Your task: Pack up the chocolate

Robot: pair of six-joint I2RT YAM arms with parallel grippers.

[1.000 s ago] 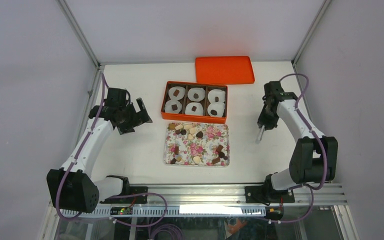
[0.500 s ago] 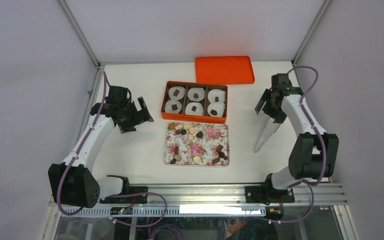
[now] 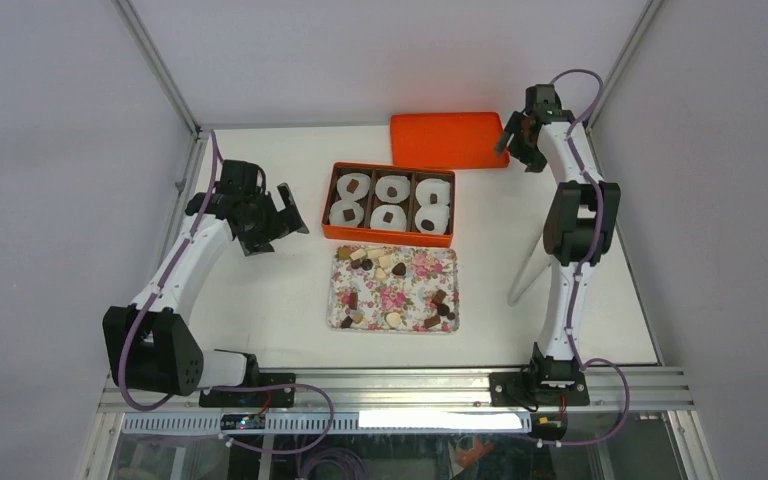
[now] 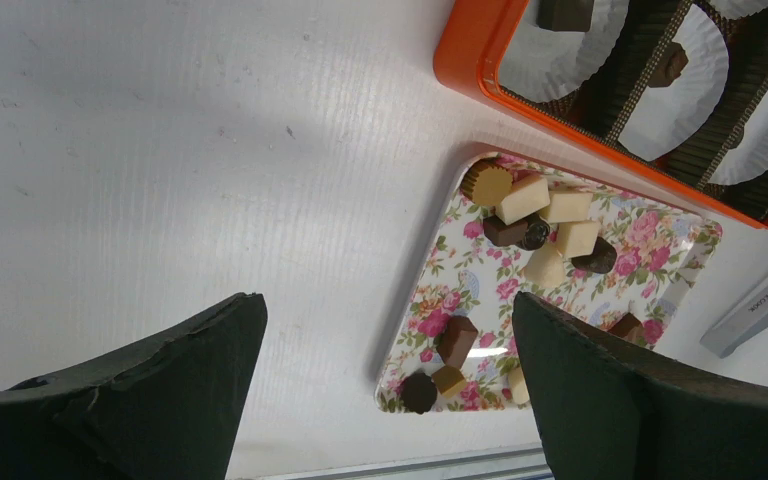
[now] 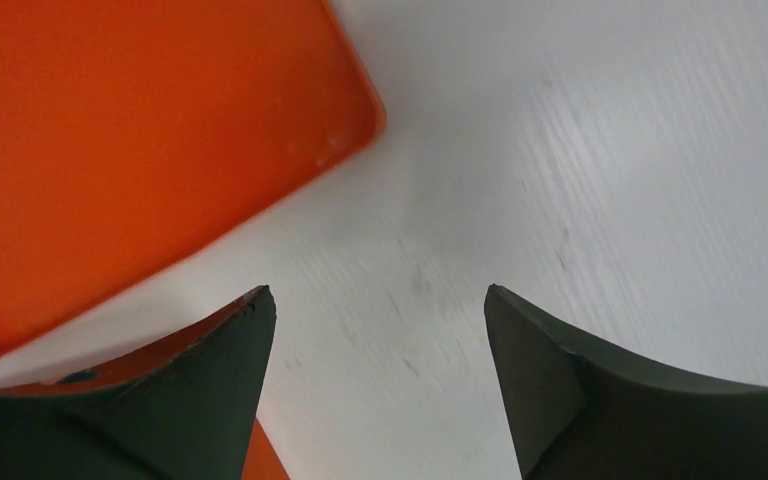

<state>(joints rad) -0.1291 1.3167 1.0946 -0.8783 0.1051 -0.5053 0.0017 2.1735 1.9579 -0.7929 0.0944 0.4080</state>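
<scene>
Chocolate [image 3: 398,269] pieces, dark, tan and cream, lie scattered on a flower-print tray [image 3: 418,298] in the middle of the table. Behind it an orange box [image 3: 387,236] holds white paper cups [image 3: 353,184], several with one chocolate [image 3: 388,215] inside. My left gripper [image 3: 278,225] hangs open left of the box, empty; its wrist view looks down on the tray [image 4: 430,280], the chocolate [image 4: 520,232] and the box [image 4: 470,70]. My right gripper [image 3: 518,150] is open and empty at the far right, beside the orange lid [image 3: 449,140].
Metal tongs [image 3: 526,270] lie on the table right of the tray, free of both grippers. The orange lid [image 5: 140,140] fills the upper left of the right wrist view, with bare white table under the right gripper [image 5: 377,290]. Frame posts stand at the back corners.
My right gripper opened and let go of the tongs, which now lie on the table. The right arm then swung to the back, beside the lid. The left arm shifted slightly.
</scene>
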